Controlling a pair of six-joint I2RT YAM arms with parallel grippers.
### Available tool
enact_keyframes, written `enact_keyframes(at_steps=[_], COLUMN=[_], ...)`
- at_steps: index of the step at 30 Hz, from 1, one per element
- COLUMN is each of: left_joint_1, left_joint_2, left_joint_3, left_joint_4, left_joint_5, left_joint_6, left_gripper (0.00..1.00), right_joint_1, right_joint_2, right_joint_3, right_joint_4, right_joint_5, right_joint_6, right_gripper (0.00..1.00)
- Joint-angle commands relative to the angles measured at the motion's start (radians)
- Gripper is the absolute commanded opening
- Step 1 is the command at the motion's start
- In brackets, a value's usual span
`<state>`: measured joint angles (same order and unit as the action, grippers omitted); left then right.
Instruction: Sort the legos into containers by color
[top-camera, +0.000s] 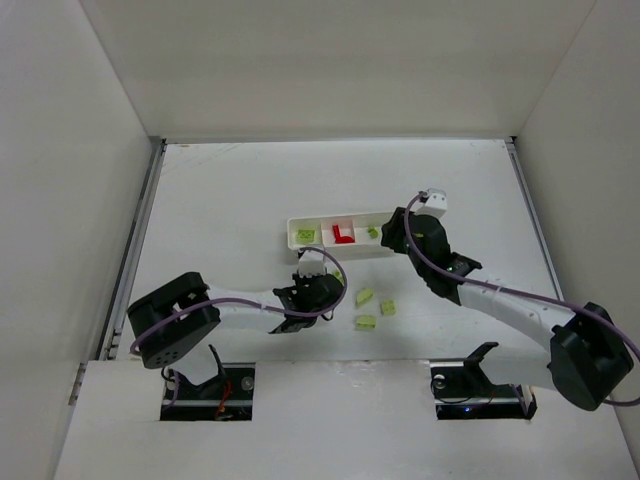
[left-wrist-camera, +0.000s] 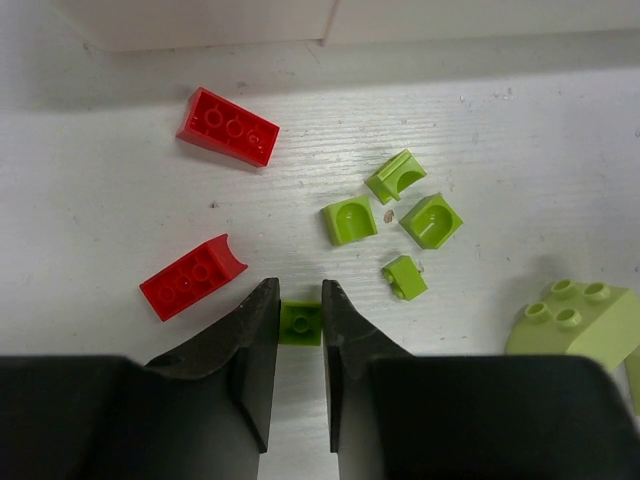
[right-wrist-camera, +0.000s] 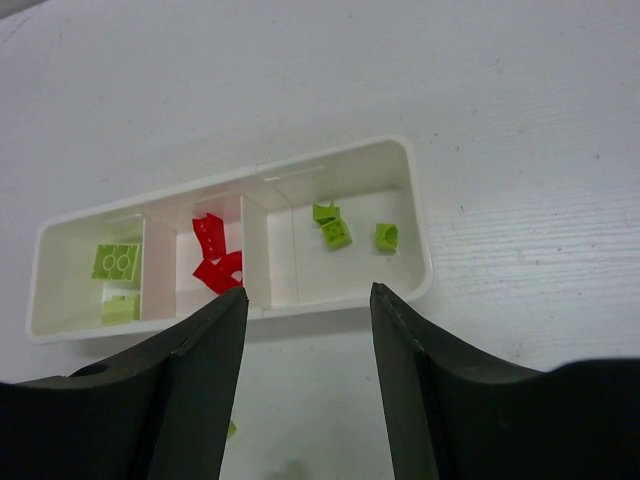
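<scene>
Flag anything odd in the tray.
In the white tray, lime green legos lie in both end compartments, split around the red legos in the middle one: one colour, two containers.

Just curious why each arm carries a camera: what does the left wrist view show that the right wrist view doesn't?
Left wrist only: the left gripper shut on a small green lego, with loose red legos beside it. Right wrist only: the open right gripper, and the white tray's three compartments, red pieces in the middle one. Both: the white table.
</scene>
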<state>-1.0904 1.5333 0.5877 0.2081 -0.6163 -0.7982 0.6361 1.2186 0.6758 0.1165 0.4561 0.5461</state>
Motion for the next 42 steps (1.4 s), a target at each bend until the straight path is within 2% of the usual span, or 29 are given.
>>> enact_keyframes(at_steps=[1, 9, 11, 14, 16, 20, 25, 34, 42], left_joint_1=[-0.013, 0.001, 0.019, 0.059, 0.076, 0.132, 0.174, 0.188, 0.183], left_joint_2=[0.044, -0.162, -0.189, -0.164, -0.127, 0.028, 0.206, 0.387, 0.384], left_joint_3=[-0.002, 0.092, 0.142, 0.248, 0.305, 0.446, 0.607, 0.805, 0.816], left_joint_4=[-0.167, -0.181, -0.162, -0.119, -0.086, -0.023, -0.012, -0.032, -0.033], left_joint_5=[0.047, 0.053, 0.072, 0.122, 0.151, 0.206, 0.251, 0.274, 0.273], left_joint_6=[0.011, 0.053, 0.077, 0.151, 0.174, 0.217, 0.254, 0.298, 0.317], left_gripper=[0.14, 0.11, 0.12, 0.12, 0.13, 0.13, 0.13, 0.17, 0.41], right_joint_1=[0.006, 0.000, -0.020, -0.061, -0.104, -0.151, -0.145, -0.137, -0.135], right_joint_2=[-0.045, -0.106, -0.120, -0.146, -0.165, -0.186, -0.186, -0.180, -0.185], right_joint_3=[-0.015, -0.080, -0.104, -0.137, -0.163, -0.193, -0.193, -0.191, -0.196], right_joint_4=[0.026, 0.023, 0.025, 0.031, 0.032, 0.057, 0.074, 0.075, 0.075], right_joint_5=[0.006, 0.032, 0.059, 0.092, 0.072, 0.020, 0.019, 0.012, 0.018], right_joint_6=[-0.002, 0.026, 0.044, 0.106, 0.136, 0.161, 0.147, 0.144, 0.141], right_gripper=[0.58, 0.56, 0.50, 0.28, 0.21, 0.23, 0.28, 0.29, 0.30])
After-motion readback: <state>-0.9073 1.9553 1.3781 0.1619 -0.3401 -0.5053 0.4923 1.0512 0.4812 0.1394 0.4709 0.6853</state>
